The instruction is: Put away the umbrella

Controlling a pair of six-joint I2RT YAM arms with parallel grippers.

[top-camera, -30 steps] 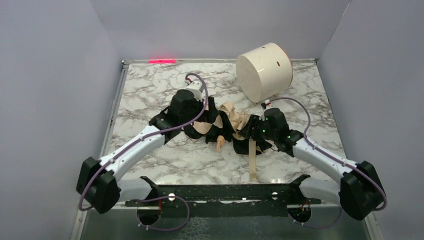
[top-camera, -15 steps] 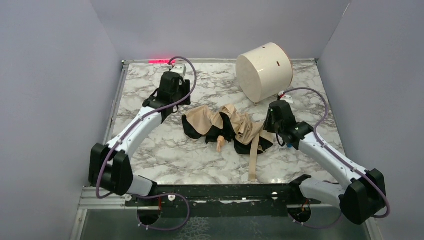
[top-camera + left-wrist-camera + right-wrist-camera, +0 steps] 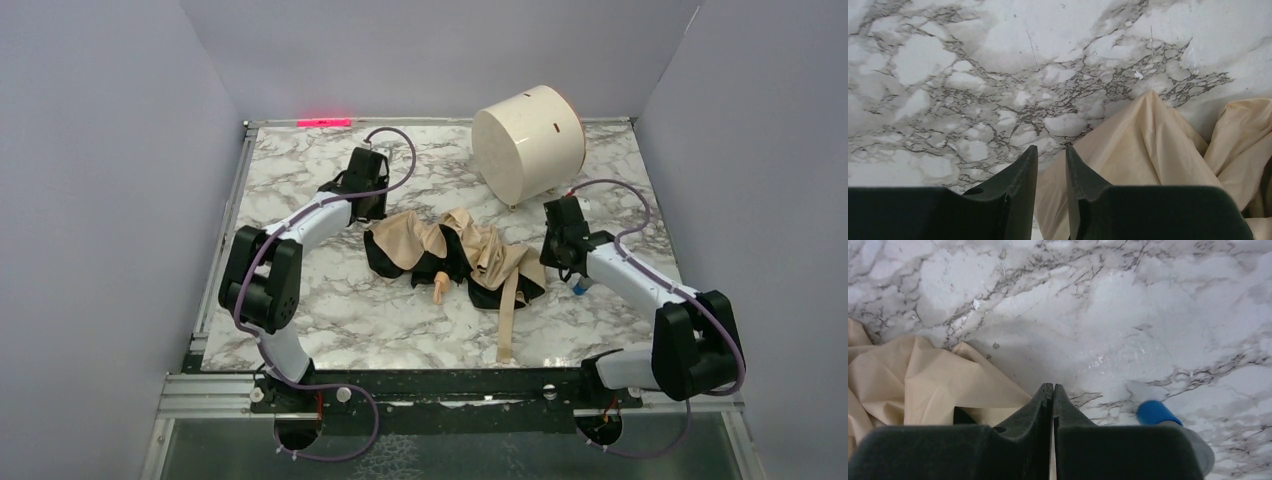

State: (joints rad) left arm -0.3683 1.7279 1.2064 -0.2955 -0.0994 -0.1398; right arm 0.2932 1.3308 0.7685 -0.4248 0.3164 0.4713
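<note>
The umbrella (image 3: 450, 252) lies crumpled mid-table, beige fabric over black ribs, its peach handle knob (image 3: 439, 288) pointing toward me. Its tan strap (image 3: 506, 322) trails toward the near edge. My left gripper (image 3: 371, 207) hovers at the fabric's left edge; in the left wrist view its fingers (image 3: 1029, 165) stand a narrow gap apart with nothing between them, the umbrella's beige cloth (image 3: 1143, 145) lying below and to the right. My right gripper (image 3: 553, 247) sits at the umbrella's right edge. Its fingertips (image 3: 1047, 392) are pressed together and empty, beside the cloth (image 3: 913, 382).
A white cylindrical drum (image 3: 528, 142) lies on its side at the back right, closed end facing front-left. Grey walls close in both sides and the back. A blue-capped piece (image 3: 1157, 413) shows by the right fingers. A metal rail (image 3: 420, 385) runs along the near edge.
Both grippers came off the umbrella, swung outward, and now sit low at its left and right edges. Both jaws have narrowed, the right fully. The umbrella lies crumpled.
</note>
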